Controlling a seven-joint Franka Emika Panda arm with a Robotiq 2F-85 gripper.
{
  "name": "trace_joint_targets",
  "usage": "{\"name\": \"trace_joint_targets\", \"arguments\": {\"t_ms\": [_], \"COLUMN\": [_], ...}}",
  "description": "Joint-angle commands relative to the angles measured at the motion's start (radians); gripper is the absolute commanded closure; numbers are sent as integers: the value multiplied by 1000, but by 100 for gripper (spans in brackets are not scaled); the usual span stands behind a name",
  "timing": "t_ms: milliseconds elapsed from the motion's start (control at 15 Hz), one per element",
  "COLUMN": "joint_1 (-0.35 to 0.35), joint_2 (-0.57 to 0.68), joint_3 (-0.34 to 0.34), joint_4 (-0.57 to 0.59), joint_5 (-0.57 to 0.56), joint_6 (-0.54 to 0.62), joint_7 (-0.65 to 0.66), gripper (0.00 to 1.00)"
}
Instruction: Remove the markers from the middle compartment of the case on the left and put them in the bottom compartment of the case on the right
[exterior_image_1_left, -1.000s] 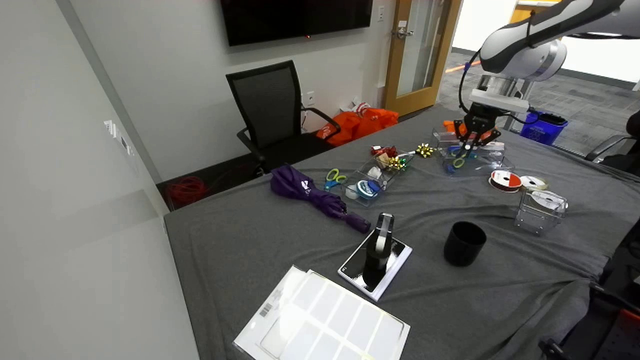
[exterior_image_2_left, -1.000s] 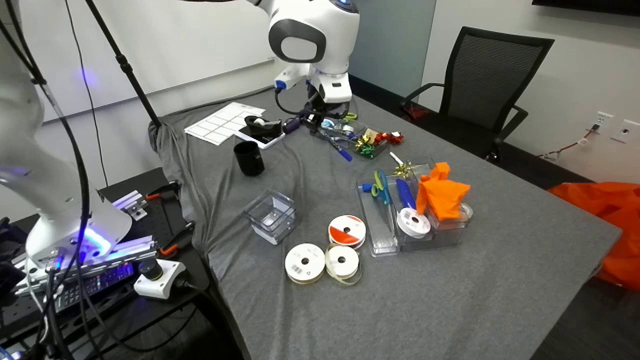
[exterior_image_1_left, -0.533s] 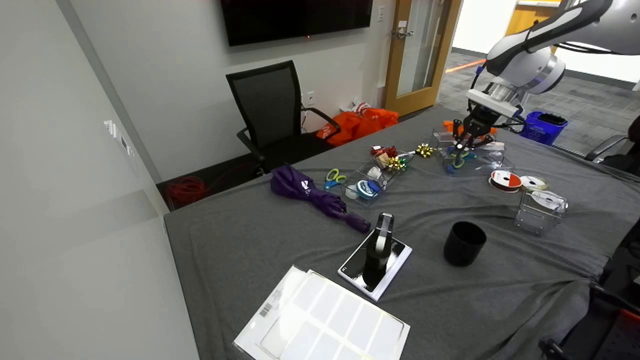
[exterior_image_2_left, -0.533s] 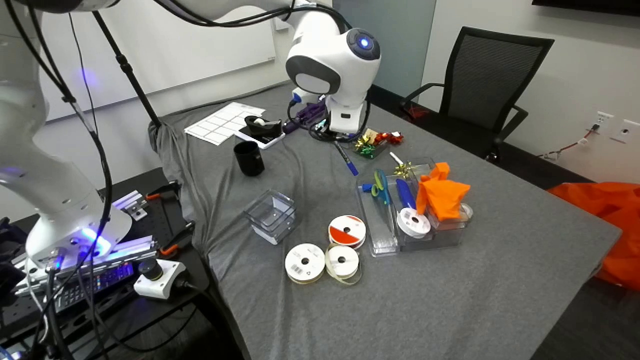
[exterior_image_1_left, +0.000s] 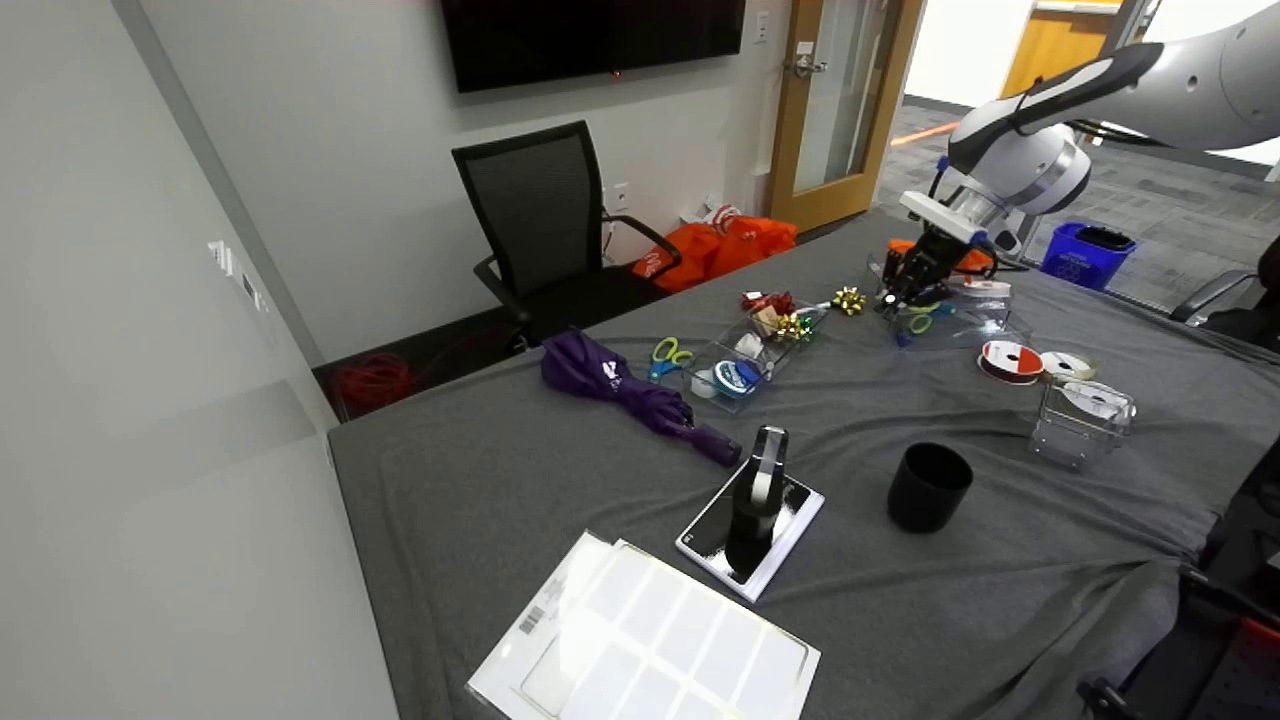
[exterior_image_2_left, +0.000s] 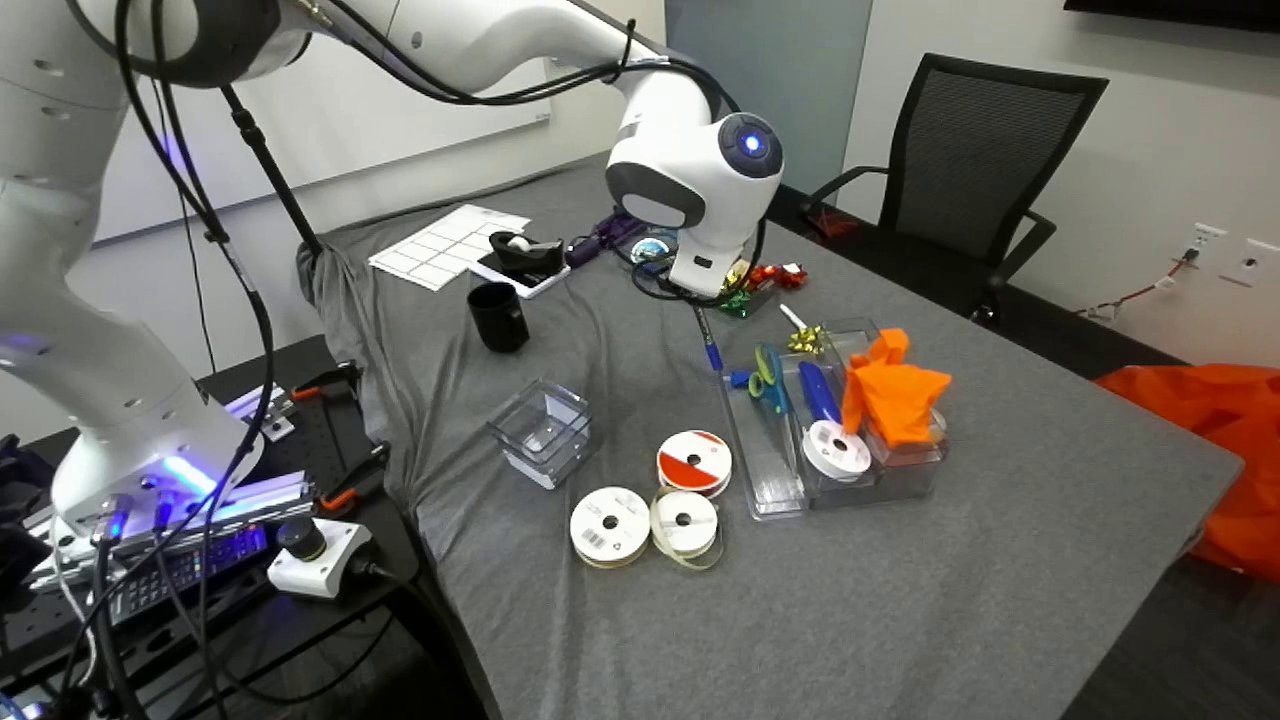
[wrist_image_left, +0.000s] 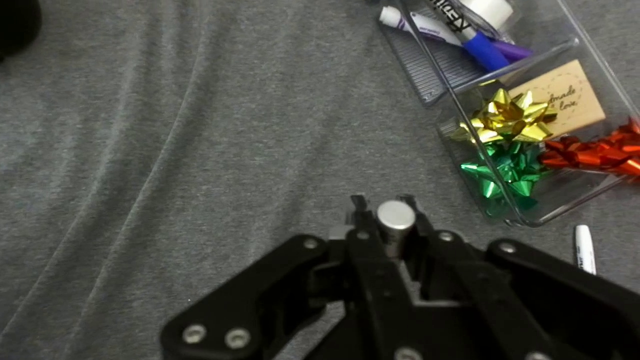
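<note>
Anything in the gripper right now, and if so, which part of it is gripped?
A marker. The gripper holds it near its grey end; the blue end is free, away from the jaws.

Grey-draped table (exterior_image_2_left: 900, 600) | left clear case (wrist_image_left: 562, 194) | right clear case (exterior_image_2_left: 775, 487) | clear box (exterior_image_2_left: 548, 466) | ribbon spools (exterior_image_2_left: 602, 545) | black cup (exterior_image_1_left: 922, 505) | purple umbrella (exterior_image_1_left: 645, 395) | white sheets (exterior_image_1_left: 650, 640)
</note>
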Motion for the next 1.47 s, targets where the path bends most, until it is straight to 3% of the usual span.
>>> {"name": "trace_joint_targets", "arguments": {"t_ms": [0,400,667,733,1067,1133,1400], "joint_1": [-13,-1,8,7,5,5,11], "joint_2": [42,-54,-92,-42,-60,-60,-99], "joint_3": [14,38,10,23,13,13,1], "joint_4": [57,-22,-28,21,11,9,-48], "joint_5": [23,18,-23,-8,-13,-13,8], "joint_6": [8,-21,-44,-17,-32,-32,47], "joint_7": [36,-5,45,35,38,38,57], "gripper": [96,96,96,83,83,96,96]}}
